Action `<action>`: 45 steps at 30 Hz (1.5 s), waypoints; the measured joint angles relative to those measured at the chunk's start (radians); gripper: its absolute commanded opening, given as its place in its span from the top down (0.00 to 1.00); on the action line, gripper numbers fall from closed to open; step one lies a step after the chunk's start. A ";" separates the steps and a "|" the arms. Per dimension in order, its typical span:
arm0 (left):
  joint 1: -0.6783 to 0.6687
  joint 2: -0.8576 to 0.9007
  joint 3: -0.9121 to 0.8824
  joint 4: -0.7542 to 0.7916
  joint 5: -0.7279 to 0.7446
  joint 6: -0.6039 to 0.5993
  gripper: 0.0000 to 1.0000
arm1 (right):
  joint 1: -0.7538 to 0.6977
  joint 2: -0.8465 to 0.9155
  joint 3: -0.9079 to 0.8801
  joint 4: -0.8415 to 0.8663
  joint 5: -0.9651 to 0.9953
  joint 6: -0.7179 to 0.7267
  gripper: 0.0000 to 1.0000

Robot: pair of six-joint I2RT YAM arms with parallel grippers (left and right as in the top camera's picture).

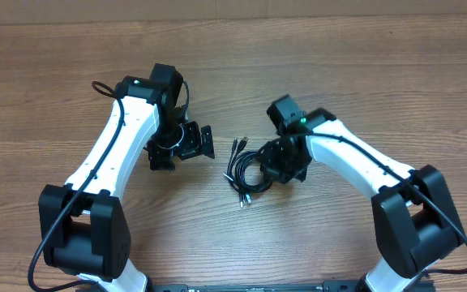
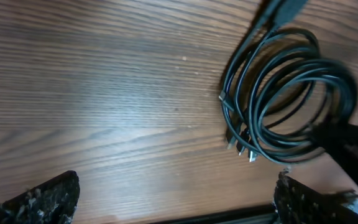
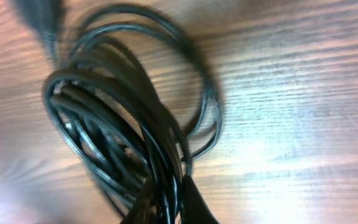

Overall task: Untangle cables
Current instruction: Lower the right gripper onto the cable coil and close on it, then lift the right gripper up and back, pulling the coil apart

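Note:
The cables [image 1: 244, 170] are thin black cords in one tangled coil at the table's middle, with small plug ends [image 1: 237, 146] sticking out. In the left wrist view the cables [image 2: 284, 93] lie at the upper right, silver-tipped plugs [image 2: 241, 146] at the coil's lower edge. My left gripper [image 1: 183, 150] stands open to the coil's left, apart from it; its fingers [image 2: 39, 199] frame bare wood around the left gripper [image 2: 179, 208]. My right gripper [image 1: 276, 166] sits at the coil's right side. The right wrist view shows the right gripper [image 3: 166, 202] shut on several strands of the cables [image 3: 117, 118].
A wooden table [image 1: 339, 73] spreads all around. Both arm bases stand at the near edge, the left one [image 1: 83, 235] and the right one [image 1: 416, 223]. A thicker black lead [image 1: 104, 88] loops off the left arm.

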 measured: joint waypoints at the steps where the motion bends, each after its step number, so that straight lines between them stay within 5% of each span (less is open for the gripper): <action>1: 0.000 0.000 0.000 0.000 0.014 0.000 0.00 | -0.002 0.000 0.044 -0.031 0.000 -0.001 0.96; 8: -0.004 0.000 0.000 0.050 0.189 0.000 0.00 | -0.006 -0.001 0.310 -0.175 -0.090 -0.107 0.96; 17: -0.048 0.000 0.000 0.174 0.253 0.000 0.00 | -0.006 -0.001 0.340 -0.142 -0.252 -0.182 0.96; 25: -0.074 0.010 0.000 0.201 0.193 -0.035 0.00 | -0.024 0.000 0.424 -0.204 -0.299 -0.214 0.96; 45: -0.079 0.012 0.000 0.203 0.016 -0.134 0.05 | -0.084 0.000 1.207 -0.514 -0.278 -0.306 0.96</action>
